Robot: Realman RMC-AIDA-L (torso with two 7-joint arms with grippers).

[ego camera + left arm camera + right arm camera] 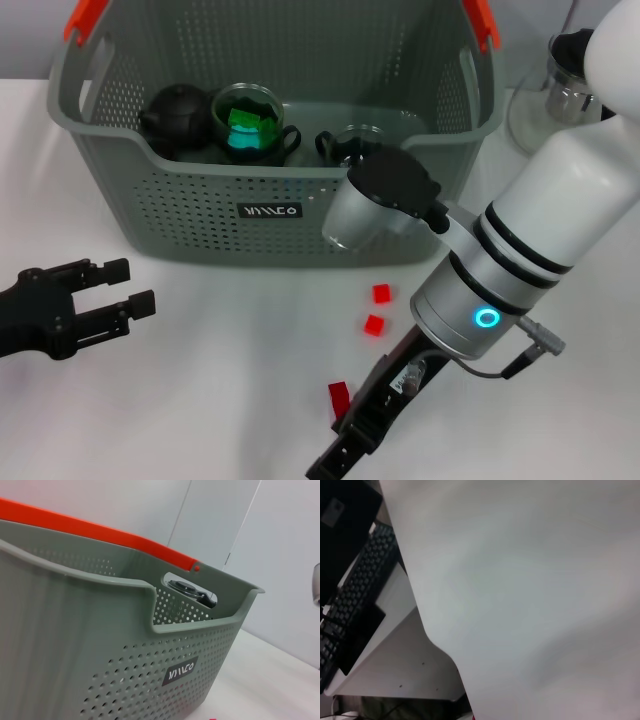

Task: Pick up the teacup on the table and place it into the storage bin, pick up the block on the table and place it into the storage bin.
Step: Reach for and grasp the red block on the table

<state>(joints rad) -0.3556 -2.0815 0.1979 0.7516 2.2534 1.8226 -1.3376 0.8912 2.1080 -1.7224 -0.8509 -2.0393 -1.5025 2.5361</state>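
Nearest your head camera, the right arm reaches down across the white worktop [220, 360], its right gripper [345, 450] low at the front edge of view; you cannot tell how its jaws stand. Touching that gripper's side lies one red block [339, 398], flat on the worktop. Two smaller red blocks [378, 309] sit a little farther back, near each other, between the arm and the basket. Off to your left, the left gripper [122, 289] hovers over the worktop, well apart from the blocks, its jaws spread with nothing between them.

Behind all this stands the storage bin [200, 190], a grey-green perforated basket with orange handle ends and a small black label on its front wall. Inside you can see a dark teapot [176, 117], a glass teacup [250, 122] with something green in it just beside the teapot, and another dark cup [350, 145] toward the right. Beyond the bin's right corner stands a glass jug [560, 95].
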